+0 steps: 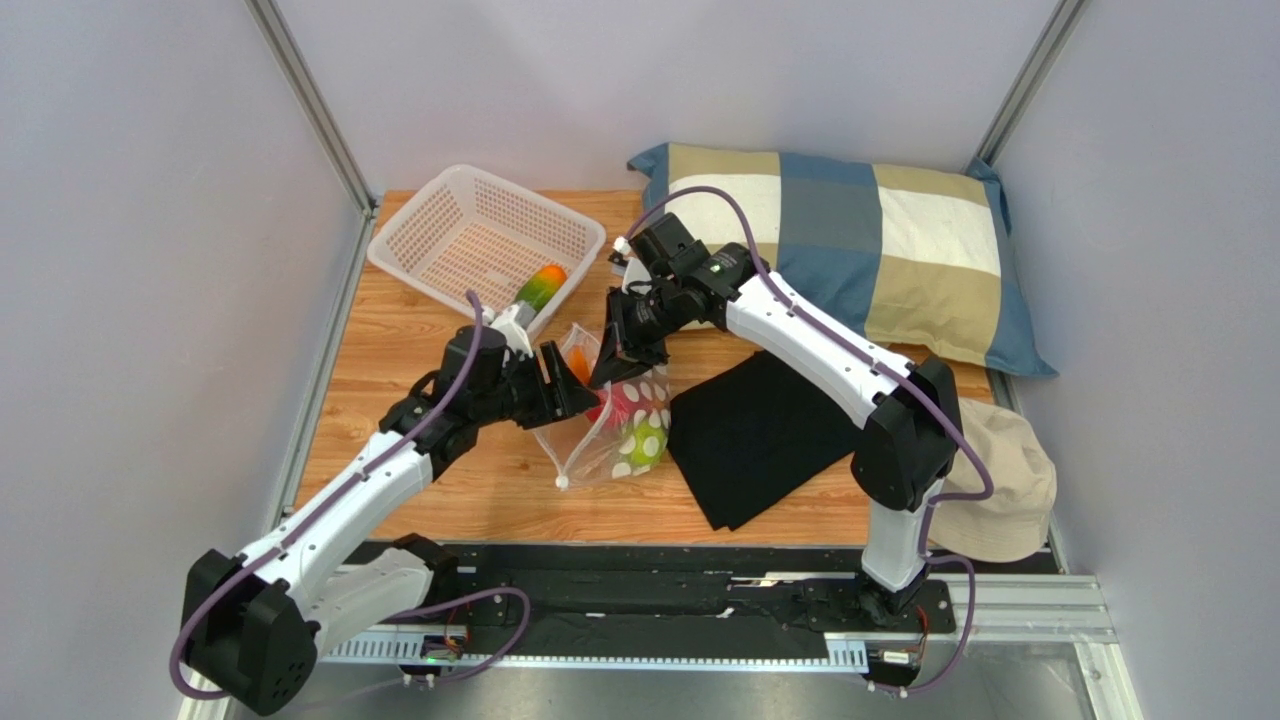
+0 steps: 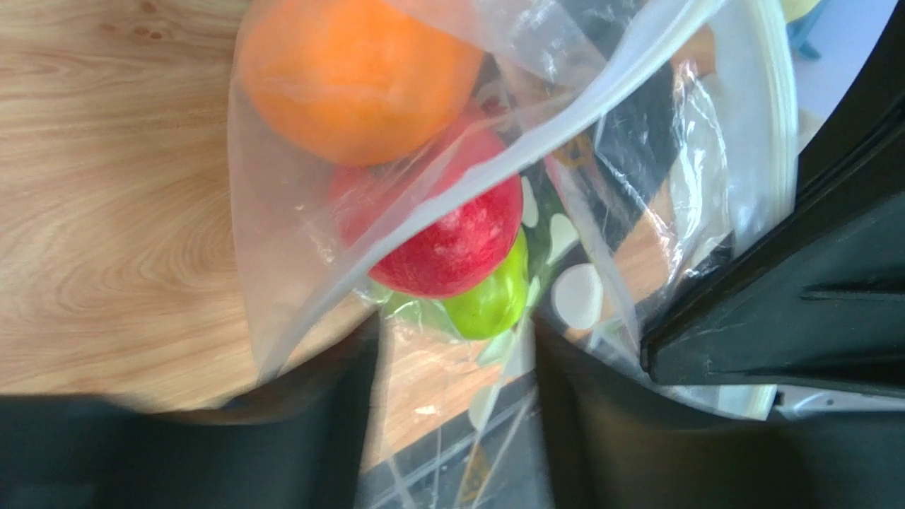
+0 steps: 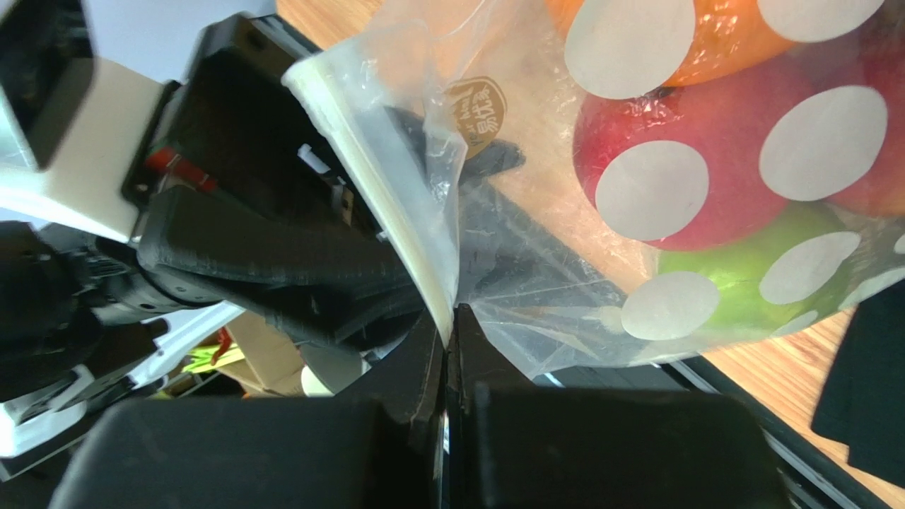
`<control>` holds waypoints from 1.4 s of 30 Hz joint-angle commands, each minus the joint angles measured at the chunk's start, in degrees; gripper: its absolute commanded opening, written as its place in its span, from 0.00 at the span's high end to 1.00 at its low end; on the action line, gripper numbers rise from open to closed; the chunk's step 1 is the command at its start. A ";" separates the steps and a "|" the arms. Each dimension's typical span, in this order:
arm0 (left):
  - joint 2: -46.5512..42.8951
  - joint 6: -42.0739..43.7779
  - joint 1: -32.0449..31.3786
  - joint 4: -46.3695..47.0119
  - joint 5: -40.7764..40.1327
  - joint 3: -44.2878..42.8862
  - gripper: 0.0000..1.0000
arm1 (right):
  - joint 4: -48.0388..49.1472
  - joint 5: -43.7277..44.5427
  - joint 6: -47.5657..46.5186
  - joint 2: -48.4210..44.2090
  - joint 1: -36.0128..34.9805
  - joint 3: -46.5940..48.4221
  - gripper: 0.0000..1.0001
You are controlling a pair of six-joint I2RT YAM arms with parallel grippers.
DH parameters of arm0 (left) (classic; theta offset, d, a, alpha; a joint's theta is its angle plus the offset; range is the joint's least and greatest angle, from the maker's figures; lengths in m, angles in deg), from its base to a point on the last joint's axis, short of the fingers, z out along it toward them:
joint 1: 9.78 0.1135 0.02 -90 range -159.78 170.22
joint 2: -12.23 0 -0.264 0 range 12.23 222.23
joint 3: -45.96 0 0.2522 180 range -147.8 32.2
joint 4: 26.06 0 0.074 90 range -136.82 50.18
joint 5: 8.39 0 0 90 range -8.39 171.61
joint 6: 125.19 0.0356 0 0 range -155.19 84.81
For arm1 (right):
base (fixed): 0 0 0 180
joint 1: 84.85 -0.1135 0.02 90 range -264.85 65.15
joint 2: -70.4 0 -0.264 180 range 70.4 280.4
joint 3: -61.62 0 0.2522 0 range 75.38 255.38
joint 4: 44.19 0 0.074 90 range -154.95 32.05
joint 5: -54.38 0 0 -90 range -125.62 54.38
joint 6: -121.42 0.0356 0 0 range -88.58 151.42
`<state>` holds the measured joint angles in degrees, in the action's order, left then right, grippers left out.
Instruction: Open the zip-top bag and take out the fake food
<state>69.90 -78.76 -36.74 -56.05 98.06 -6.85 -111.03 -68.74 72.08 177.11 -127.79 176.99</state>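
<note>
At worktop (image 1: pixel 376 368) centre, between both arms, lies the zip-top bag (image 1: pixel 619 432), fake food (image 2: pixel 457 239) inside: orange, red, green. Right jaws clamp together on its zipper rim; left jaws stand apart, seemingly straddling the opposite lip.

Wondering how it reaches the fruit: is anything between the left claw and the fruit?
Yes, the clear plastic of the zip-top bag: seen from the left claw, the orange fruit and part of the red fruit lie behind its film.
</note>
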 commanded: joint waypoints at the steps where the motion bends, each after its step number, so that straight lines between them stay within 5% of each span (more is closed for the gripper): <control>1: -2.73 -2.56 -0.02 -3.63 -0.45 1.77 0.30 | 4.46 -5.97 3.71 -2.04 -0.57 2.55 1.00; 2: -3.00 -2.83 -0.02 -3.90 -1.32 1.96 0.27 | 5.96 -6.77 6.16 -1.86 -0.92 1.68 1.00; 3: -3.35 -3.27 -0.02 -4.25 -2.46 2.31 0.07 | 8.49 -7.65 7.14 -1.69 -1.09 1.23 1.00; 7: -3.71 -4.41 -0.02 -4.33 -7.29 2.49 0.01 | 11.33 -9.76 9.96 1.11 -2.67 1.23 1.00; 13: -1.17 -4.24 -0.02 -1.71 -8.28 3.45 0.03 | 17.04 -12.22 15.32 4.11 -4.87 2.20 1.00; 19: 4.29 -3.45 0.07 2.85 3.47 7.65 0.05 | 15.64 -10.74 12.35 5.69 -4.17 1.32 1.00; 30: 9.99 -6.44 0.24 15.96 5.61 13.56 0.07 | 12.83 -8.36 8.29 4.90 -3.47 -2.73 1.00; 33: 12.38 -5.74 0.24 15.88 4.82 13.47 0.14 | 11.69 -8.36 7.15 5.34 -3.47 -2.55 1.00; 36: 11.24 -5.03 0.24 13.60 3.86 13.12 0.33 | 10.81 -7.66 6.27 5.08 -3.38 -2.64 1.00; 40: 3.10 -1.79 0.33 3.60 -0.43 8.56 0.87 | 8.70 -5.47 2.94 3.68 -2.85 -3.77 1.00; 42: -0.96 0.06 0.33 -3.87 -2.46 4.88 0.96 | 6.33 -3.27 0.66 2.02 -2.59 -4.65 1.00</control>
<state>77.37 -83.20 -36.11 -49.12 100.16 5.21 -102.64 -73.20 77.31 183.76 -130.10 172.92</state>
